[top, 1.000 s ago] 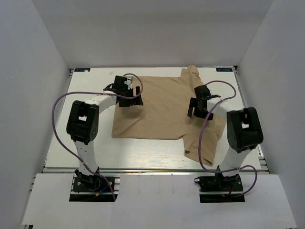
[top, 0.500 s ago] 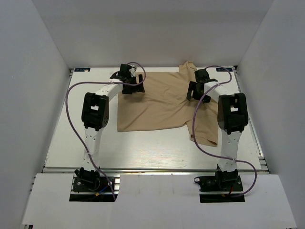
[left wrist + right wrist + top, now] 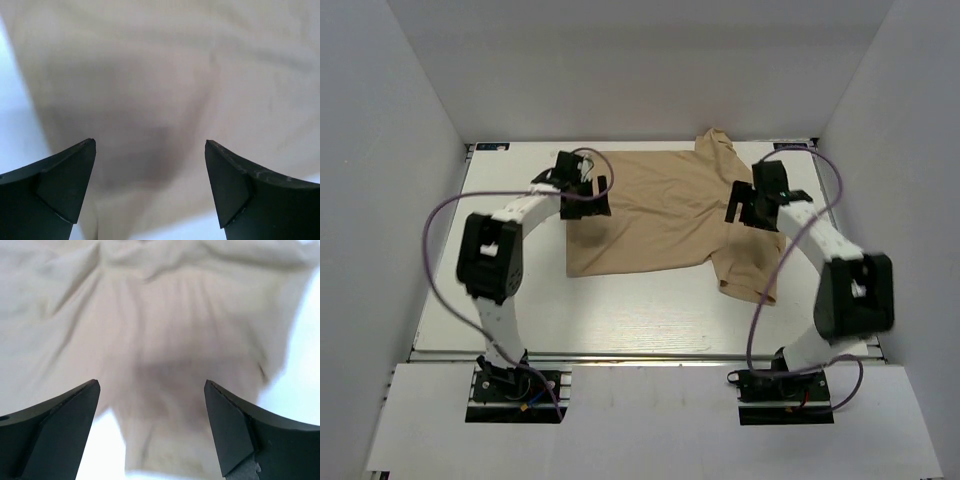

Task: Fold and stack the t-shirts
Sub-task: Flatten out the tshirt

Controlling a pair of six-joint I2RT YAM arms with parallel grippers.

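Left tool wide, empty; right tool wide, empty. T-shirt spread beneath both on worktop. Judgement: 0 folds done; folding and stacking left.

- White table with a faint wood grain, evenly lit, only soft shadows
- Plain white panels close it in: left wall, back wall, right wall
- Metal rail along its near edge, a white ledge in front
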